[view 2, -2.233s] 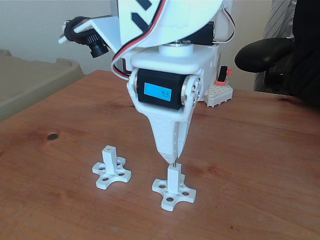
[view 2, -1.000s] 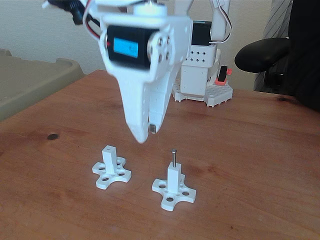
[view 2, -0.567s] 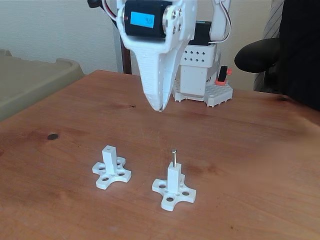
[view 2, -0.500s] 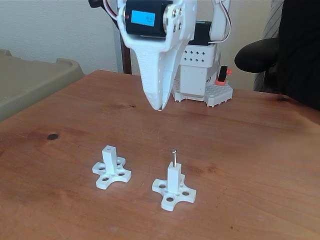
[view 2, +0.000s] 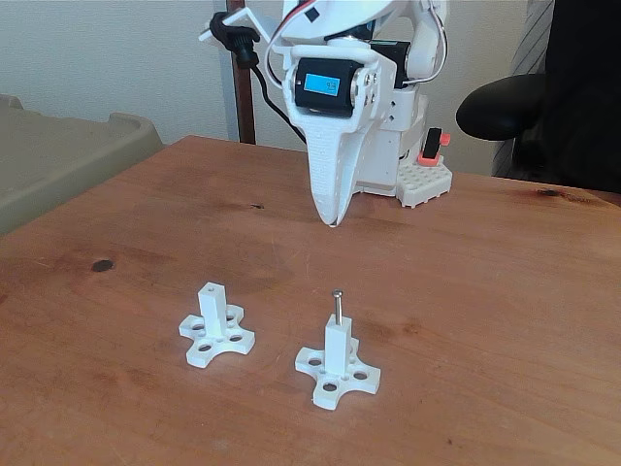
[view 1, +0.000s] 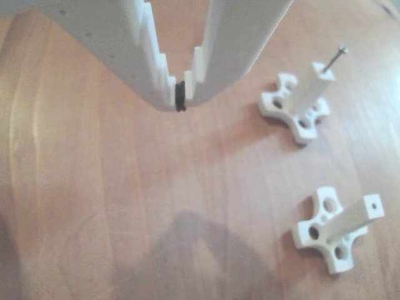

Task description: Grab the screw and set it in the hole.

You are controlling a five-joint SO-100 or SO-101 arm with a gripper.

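Since the earlier frames the white two-finger gripper (view 2: 333, 223) has let go of the thin silvery metal screw (view 2: 337, 306), lifted off it and drawn back toward the arm's base at the upper middle of the fixed view, well apart from both posts. It now hangs there, tips pointing down at the reddish-brown wooden table (view 2: 485, 282).

In the other view the gripper (view 1: 179, 100) fills the upper left of the frame; its fingers taper until the tips stand together or nearly so, with a small black ring between them and nothing else held.

That screw stands upright in the hole at the top of the white square plastic post with the cross-shaped base (view 2: 337, 361), lower middle of the fixed view, its rounded head and part of its shank above the post's end face. In the other view the screw (view 1: 336, 57) sticks out of that post (view 1: 307, 94) at the upper right, its long axis in line with the post's. A second white post of the same shape (view 2: 214, 324) stands just left of it in the fixed view, its top hole bare.

From the gripper, the screw lies toward the lower edge of the fixed view and slightly right. I judge the task done: the screw sits in its hole, and any coming move should only carry the arm farther away, not back over that axis.
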